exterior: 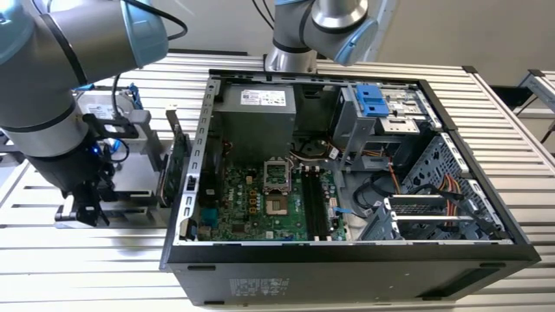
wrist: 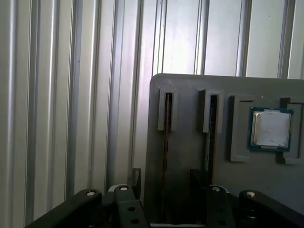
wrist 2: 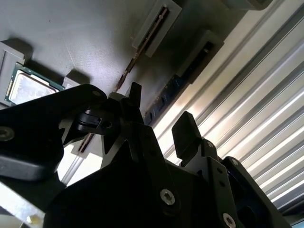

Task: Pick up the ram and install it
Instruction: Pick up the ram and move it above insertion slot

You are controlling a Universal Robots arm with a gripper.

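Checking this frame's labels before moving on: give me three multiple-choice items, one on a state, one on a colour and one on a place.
1. How do the tool's fingers stand?
A) shut, touching each other
B) open, with a ram stick between them
C) shut on a cable

2. What colour is the drive-bay clip in the computer case?
A) red
B) yellow
C) blue

3. Where does the processor chip lie?
A) in a recess of the grey holder
B) in the tool's grip
C) inside the computer case

Answers:
1 B: in the first wrist view the fingers stand apart on either side of the stick.
2 C: it is plainly blue in the exterior view.
3 A: it sits beside the ram slots.
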